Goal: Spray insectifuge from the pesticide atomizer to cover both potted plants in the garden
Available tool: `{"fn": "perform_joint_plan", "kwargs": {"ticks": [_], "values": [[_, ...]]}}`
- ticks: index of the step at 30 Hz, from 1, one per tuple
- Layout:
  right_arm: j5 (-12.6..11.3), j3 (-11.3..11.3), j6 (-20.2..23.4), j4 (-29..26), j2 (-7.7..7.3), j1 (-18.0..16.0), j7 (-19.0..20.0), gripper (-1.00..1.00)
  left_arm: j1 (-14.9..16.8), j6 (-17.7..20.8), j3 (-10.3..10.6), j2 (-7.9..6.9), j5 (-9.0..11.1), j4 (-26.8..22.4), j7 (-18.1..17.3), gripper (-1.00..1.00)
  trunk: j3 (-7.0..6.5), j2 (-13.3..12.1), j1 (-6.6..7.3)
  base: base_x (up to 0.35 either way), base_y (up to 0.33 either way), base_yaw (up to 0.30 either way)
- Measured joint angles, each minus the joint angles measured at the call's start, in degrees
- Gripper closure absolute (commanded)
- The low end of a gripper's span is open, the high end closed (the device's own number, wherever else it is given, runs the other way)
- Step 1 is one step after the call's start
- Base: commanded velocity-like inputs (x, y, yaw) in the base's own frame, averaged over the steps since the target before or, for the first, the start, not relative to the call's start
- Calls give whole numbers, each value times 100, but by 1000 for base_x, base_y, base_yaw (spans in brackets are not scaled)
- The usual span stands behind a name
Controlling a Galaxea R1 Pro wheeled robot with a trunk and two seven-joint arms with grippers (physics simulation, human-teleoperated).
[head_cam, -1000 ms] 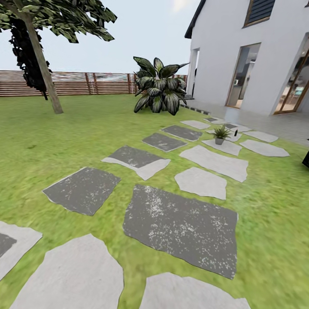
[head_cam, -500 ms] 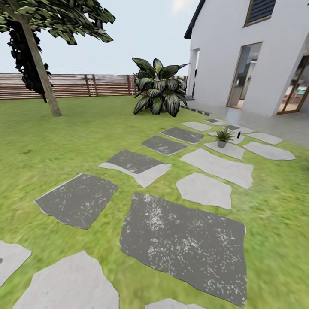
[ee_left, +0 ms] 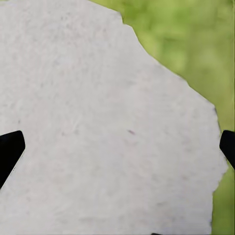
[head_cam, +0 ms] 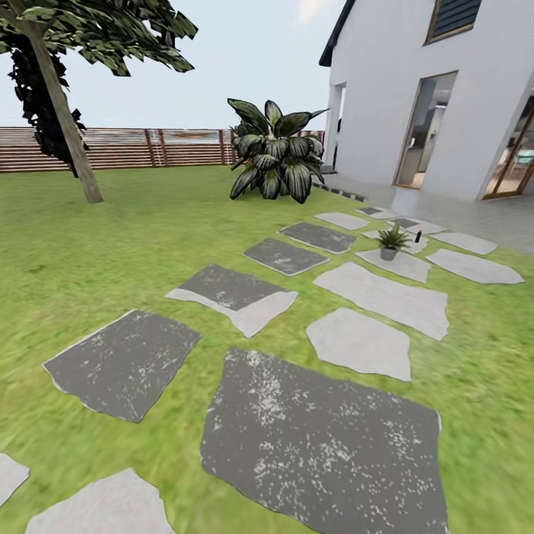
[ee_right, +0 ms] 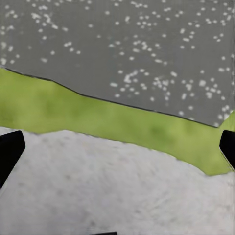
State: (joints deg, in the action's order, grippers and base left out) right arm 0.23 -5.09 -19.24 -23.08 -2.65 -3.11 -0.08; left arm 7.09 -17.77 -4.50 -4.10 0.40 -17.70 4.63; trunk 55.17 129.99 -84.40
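Note:
One potted plant (head_cam: 391,242), a small green rosette in a grey pot, stands on a pale stepping stone far ahead to the right in the head view. Just right of it stands the pesticide atomizer (head_cam: 418,236), a tiny dark upright bottle, too small for detail. The garden lawn (head_cam: 141,237) stretches to the brown slat fence (head_cam: 148,147). In the left wrist view my left gripper (ee_left: 117,147) is open over a pale stone (ee_left: 98,122), with nothing between its dark fingertips (ee_left: 10,149). My right gripper (ee_right: 117,149) is open too, above grass and stones.
Grey stepping stones (head_cam: 319,437) lead across the lawn toward the plant. A big dark leafy bush (head_cam: 276,152) stands at the back, a tree (head_cam: 63,104) at the left, and a white house (head_cam: 430,96) with a paved patio (head_cam: 475,215) at the right.
The whole head view has shifted: the camera has rolled forward, so the near stones slide down the picture and the potted plant and atomizer sit slightly further right.

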Motion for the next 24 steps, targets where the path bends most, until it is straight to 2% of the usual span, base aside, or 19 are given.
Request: {"fn": "perform_joint_plan", "kwargs": {"ticks": [19, 24], "values": [[0, 0, 0, 1, 0, 0, 0, -100, 0, 2, -4, -3, 0, 7, 0, -100, 0, 0, 0, 336, 0, -1], [-1, -1, 1, -1, 0, 2, 0, -100, 1, 2, -5, -4, 0, 6, 0, -100, -6, 0, 0, 336, 0, -172]]}}
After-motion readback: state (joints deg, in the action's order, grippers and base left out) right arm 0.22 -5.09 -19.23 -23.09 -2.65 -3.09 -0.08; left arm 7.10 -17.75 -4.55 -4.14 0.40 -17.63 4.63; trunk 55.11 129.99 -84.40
